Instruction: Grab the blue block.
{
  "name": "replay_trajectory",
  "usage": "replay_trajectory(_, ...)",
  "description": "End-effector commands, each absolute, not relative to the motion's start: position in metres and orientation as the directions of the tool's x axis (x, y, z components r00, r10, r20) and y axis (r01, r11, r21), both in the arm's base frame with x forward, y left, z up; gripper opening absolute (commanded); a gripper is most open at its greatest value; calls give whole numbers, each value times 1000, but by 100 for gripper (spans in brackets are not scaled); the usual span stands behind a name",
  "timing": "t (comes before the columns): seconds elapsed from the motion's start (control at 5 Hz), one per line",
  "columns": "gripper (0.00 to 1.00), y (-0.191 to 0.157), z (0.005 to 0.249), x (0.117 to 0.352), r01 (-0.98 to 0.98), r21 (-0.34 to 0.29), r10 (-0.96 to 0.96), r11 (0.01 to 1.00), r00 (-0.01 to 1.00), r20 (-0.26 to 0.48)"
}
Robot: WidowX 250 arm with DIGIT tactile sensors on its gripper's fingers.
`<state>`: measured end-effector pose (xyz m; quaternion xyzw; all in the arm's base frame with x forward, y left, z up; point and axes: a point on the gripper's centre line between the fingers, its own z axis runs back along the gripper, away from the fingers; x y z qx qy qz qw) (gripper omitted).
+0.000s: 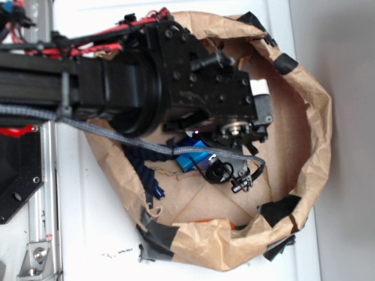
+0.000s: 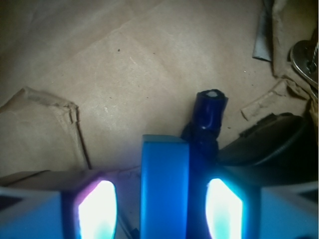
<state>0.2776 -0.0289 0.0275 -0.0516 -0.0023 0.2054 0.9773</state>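
Note:
The blue block [image 2: 164, 189] is a bright sky-blue bar lying lengthwise on the brown paper. It sits between the two glowing fingers of my gripper [image 2: 160, 213]. The left finger [image 2: 97, 211] and the right finger [image 2: 224, 211] each stand off from its sides by a narrow gap, so the gripper is open around it. In the exterior view the block [image 1: 192, 161] peeks out beneath the black arm [image 1: 193, 76], inside the paper bag. The arm hides the fingertips there.
A dark navy rope [image 2: 208, 112] lies along the block's right side, also seen as a rope [image 1: 146, 172] in the bag. A black wallet [image 2: 264, 144] sits at the right. The crumpled paper bag wall [image 1: 319, 117] rings everything. A grey cable [image 1: 117, 136] crosses the arm.

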Motion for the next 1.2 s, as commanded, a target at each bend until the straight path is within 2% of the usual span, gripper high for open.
replay_trajectory(0.0,0,-40,85,290,21,-151,2,988,989,148)
replay_trajectory(0.2,0,-27,136,289,183,-152,-143,971,960,242)
replay_trajectory(0.4,0,-17,174,279,256,-134,-221,957,947,234)
replay_trajectory(0.6,0,0,198,271,310,-47,-296,950,937,188)
replay_trajectory(0.8,0,13,211,263,283,16,-282,959,945,167)
replay_trajectory(1.0,0,14,213,261,278,22,-278,960,950,146)
